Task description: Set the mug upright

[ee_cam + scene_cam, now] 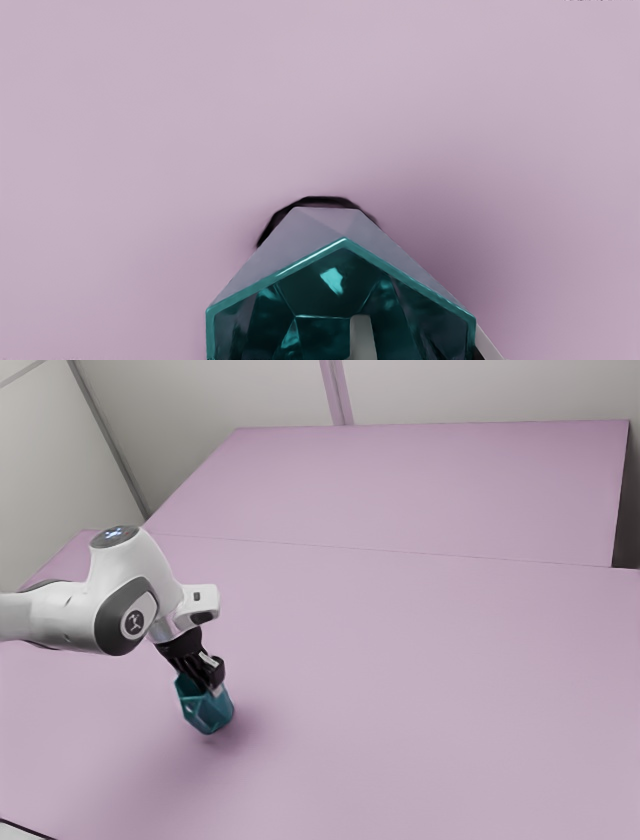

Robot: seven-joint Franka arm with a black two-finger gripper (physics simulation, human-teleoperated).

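Note:
In the exterior view, the black gripper [211, 682] reaches down to the teal faceted mug [208, 712] and is shut on its side wall. The mug leans over on a slant, its mouth turned toward the exterior view's left and the hand. In the wrist view, the mug [330, 280] has its wide angular mouth facing the camera. One finger [363, 337] of the gripper [425, 340] is inside the mug, and the other is outside against the wall, partly hidden by the rim. Whether the base touches the table cannot be told.
A pinkish-purple table [400, 660] extends beyond the mug toward the exterior view's right, with a second surface [430, 490] of the same colour behind it. A soft shadow lies beside the mug. Pale walls stand at the back.

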